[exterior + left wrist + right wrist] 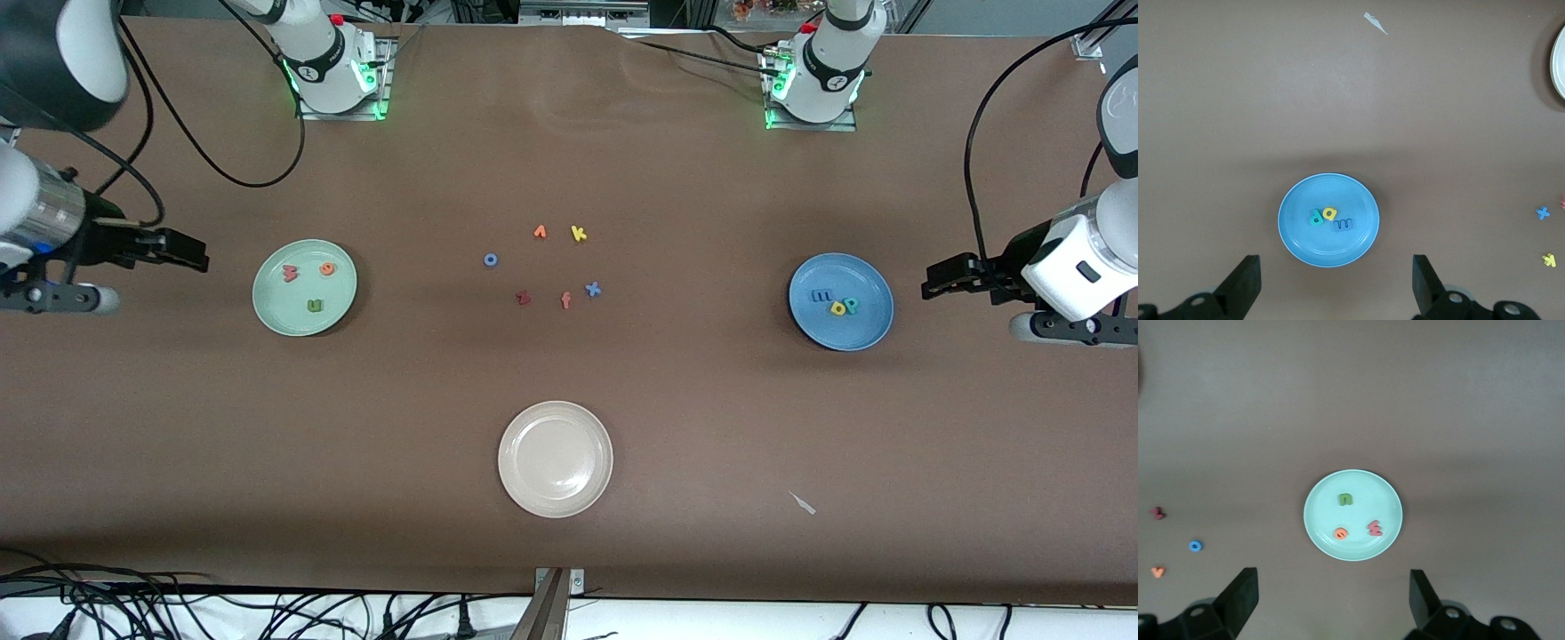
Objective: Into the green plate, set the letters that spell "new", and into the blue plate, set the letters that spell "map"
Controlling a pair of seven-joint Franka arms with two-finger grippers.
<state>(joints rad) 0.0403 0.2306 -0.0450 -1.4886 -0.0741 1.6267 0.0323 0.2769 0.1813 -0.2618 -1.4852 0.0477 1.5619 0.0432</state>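
On the green plate point(280, 307) point(1325, 513) lie a green n point(315, 305) point(1346, 499), an orange e point(327, 268) point(1341, 534) and a pinkish-red w point(290, 273) point(1375, 528). The blue plate point(867, 324) point(1305, 240) holds a blue m point(821, 295) point(1344, 224), a yellow a point(837, 308) point(1330, 213) and a teal p point(851, 304) point(1317, 217). My right gripper point(191, 253) point(1331, 587) hangs open and empty over bare table beside the green plate. My left gripper point(933, 278) point(1336, 280) hangs open and empty over bare table beside the blue plate.
Loose letters lie mid-table between the plates: blue o point(490, 260), an orange letter point(540, 232), yellow k point(579, 234), dark red z point(523, 298), salmon f point(565, 300), blue x point(593, 288). A cream-white plate point(555, 458) sits nearer the front camera. A white scrap point(803, 503) lies nearby.
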